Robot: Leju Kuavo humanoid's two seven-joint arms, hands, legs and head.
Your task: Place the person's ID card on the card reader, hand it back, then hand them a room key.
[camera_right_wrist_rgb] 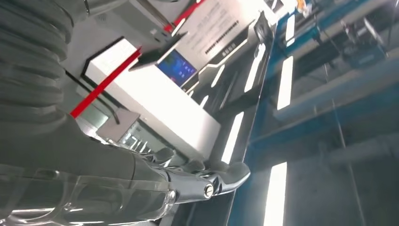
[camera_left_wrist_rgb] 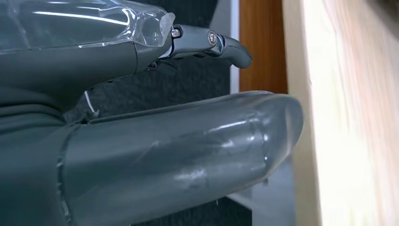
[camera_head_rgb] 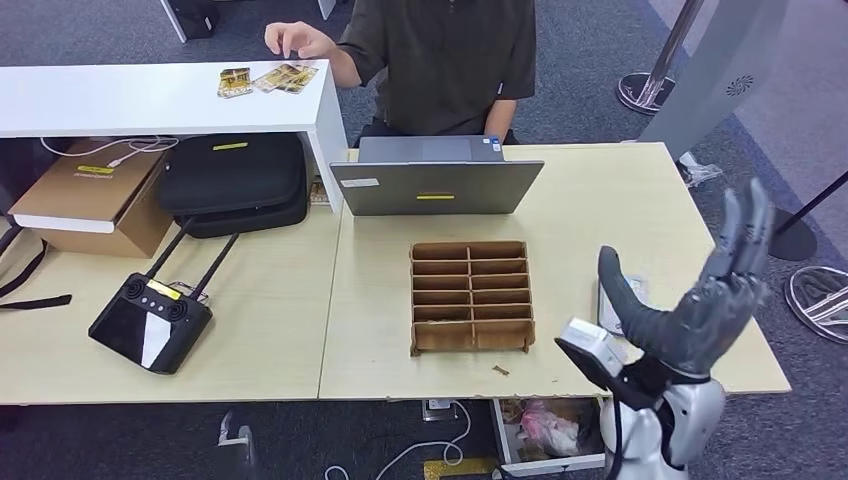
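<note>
My right hand (camera_head_rgb: 700, 300) is raised over the table's right end, fingers straight and spread, holding nothing. In the right wrist view that hand (camera_right_wrist_rgb: 117, 174) points up at ceiling lights. A flat white device (camera_head_rgb: 610, 305), perhaps the card reader, lies on the table partly behind its thumb. Several yellow cards (camera_head_rgb: 268, 78) lie on the white counter (camera_head_rgb: 120, 98), and a person's hand (camera_head_rgb: 295, 40) hovers just behind them. My left hand (camera_left_wrist_rgb: 164, 141) hangs beside the pale table edge (camera_left_wrist_rgb: 348, 117) with its fingers extended and nothing in it.
A wooden slotted rack (camera_head_rgb: 470, 297) stands mid-table in front of a grey laptop (camera_head_rgb: 437, 180). On the left are a black remote controller (camera_head_rgb: 150, 320), a black bag (camera_head_rgb: 235, 180) and a cardboard box (camera_head_rgb: 90, 195). The person in a dark shirt (camera_head_rgb: 445, 60) sits behind the laptop.
</note>
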